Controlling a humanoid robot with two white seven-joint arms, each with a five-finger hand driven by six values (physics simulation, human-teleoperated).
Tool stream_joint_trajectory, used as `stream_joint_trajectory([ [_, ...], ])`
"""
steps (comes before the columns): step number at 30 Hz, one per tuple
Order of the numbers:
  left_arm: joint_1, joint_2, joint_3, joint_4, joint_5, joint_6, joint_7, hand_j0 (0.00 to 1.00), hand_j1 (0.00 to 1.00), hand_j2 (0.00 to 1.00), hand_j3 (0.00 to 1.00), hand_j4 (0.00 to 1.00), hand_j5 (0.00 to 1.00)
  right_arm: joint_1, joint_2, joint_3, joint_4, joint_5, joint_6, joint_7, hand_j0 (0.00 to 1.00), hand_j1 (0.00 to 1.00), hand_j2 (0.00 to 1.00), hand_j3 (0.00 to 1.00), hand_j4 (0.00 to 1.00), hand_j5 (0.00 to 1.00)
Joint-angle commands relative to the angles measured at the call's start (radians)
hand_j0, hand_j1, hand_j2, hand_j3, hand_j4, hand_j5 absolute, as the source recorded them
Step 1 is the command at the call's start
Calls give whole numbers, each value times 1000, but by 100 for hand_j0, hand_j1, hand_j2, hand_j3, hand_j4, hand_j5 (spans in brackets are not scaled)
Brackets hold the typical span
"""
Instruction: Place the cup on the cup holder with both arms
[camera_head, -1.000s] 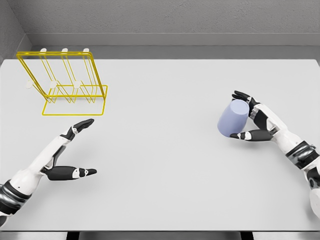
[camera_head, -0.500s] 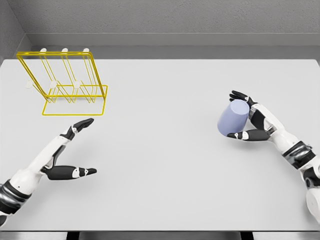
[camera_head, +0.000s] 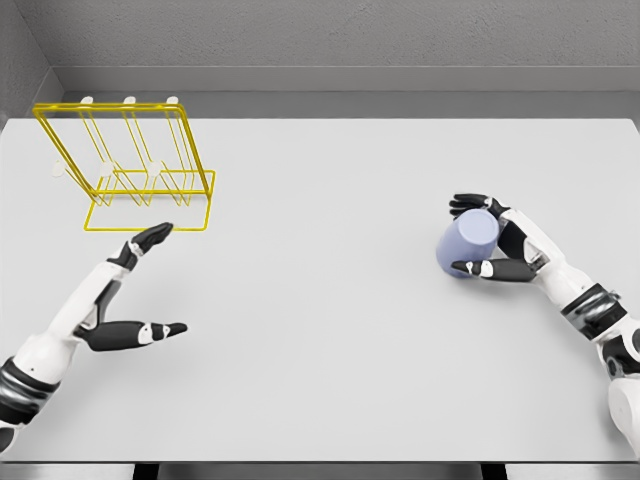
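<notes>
Nearest you, your left hand has edged up toward the rack, fingers spread and holding nothing. Further out, your right hand has closed tighter on the pale lavender plastic cup, thumb below and fingers over the top, and tipped it. That looks like a settled grasp. Its upper end now leans more toward you, still on the palm side. Farthest off, beyond the left fingertips, stands the yellow wire cup holder.
</notes>
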Motion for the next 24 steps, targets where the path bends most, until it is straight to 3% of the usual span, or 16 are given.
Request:
stream_joint_trajectory([
  [1, 0, 2, 1, 0, 0, 0, 16, 100, 100, 100, 100, 100, 100, 0, 0, -3, -2, -11, 1, 0, 54, 54, 54, 54, 54, 54],
  [4, 5, 11, 1, 0, 0, 0, 16, 100, 100, 100, 100, 100, 100, 0, -2, -3, -16, -13, 1, 0, 53, 53, 53, 53, 53, 53],
  [8, 5, 37, 1, -1, 6, 0, 16, 100, 100, 100, 100, 100, 100, 3, -15, -4, -90, -16, 0, 0, 51, 51, 51, 51, 51, 51],
  [16, 20, 71, 3, -4, 7, 0, 16, 100, 100, 100, 100, 100, 100, 84, -18, -6, -298, -14, -11, 0, 51, 51, 51, 51, 51, 51],
  [24, 28, 91, 3, -3, 10, 0, 18, 100, 100, 100, 100, 100, 100, 74, 29, 57, -366, -11, -13, 0, 47, 47, 47, 47, 47, 47],
])
